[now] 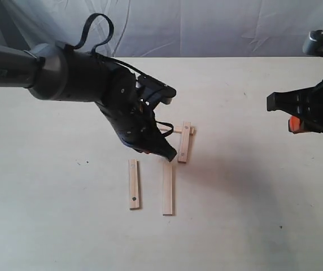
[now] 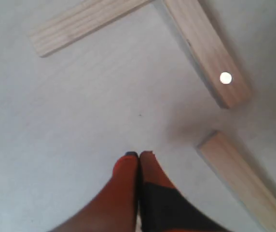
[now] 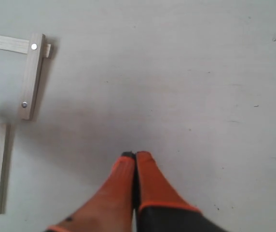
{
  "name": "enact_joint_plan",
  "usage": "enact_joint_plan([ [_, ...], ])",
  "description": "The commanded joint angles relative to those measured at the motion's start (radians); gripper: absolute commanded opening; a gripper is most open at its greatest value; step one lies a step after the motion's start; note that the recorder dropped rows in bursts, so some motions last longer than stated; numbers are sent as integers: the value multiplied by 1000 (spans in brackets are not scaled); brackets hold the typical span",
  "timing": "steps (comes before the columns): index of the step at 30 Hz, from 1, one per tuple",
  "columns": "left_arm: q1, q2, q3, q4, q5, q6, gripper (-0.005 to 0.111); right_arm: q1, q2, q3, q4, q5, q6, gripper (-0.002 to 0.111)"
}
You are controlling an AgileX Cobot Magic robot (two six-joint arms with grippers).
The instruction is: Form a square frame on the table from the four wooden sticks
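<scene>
Creased white cloth backdrop (image 1: 218, 28) under soft, even light

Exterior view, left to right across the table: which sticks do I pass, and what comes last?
lone holed stick → plain stick → overlapping holed stick → right tool

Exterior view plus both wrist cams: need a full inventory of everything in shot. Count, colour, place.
holed loose stick: 1, pale wood, lying alone mid-table, left of the plain one
plain loose stick: 1, pale wood, parallel to the holed one, apart from it
L-shaped pair: 2 sticks, pale wood, overlapping at one corner, behind the loose sticks; one partly hidden by the left arm
table: 1, cream-beige, under everything
cloth backdrop: 1, white, behind the table
left gripper: 1, black and orange, shut, empty, tip beside the L-shaped pair
right gripper: 1, black and orange, shut, empty, far right, clear of the sticks
</scene>
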Motion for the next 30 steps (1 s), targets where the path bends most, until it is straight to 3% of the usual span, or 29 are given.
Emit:
enact_joint_plan([
  [1, 0, 37, -6, 98, -22, -40, 0, -1, -7, 5, 6, -14, -7, -1],
  [7, 0, 73, -6, 156, 68, -65, 0, -1, -7, 5, 6, -18, -7, -1],
  [18, 0, 66, -6, 160, 352, -11, 0, -1, -7, 5, 6, -24, -11, -1],
  [24, 0, -26, -65, 70, 345, -40, 0, -1, -7, 5, 6, -29, -11, -1],
  [30, -42, -74, -122, 14, 312, -220, 0, -1, -7, 5, 14, -31, -11, -1],
])
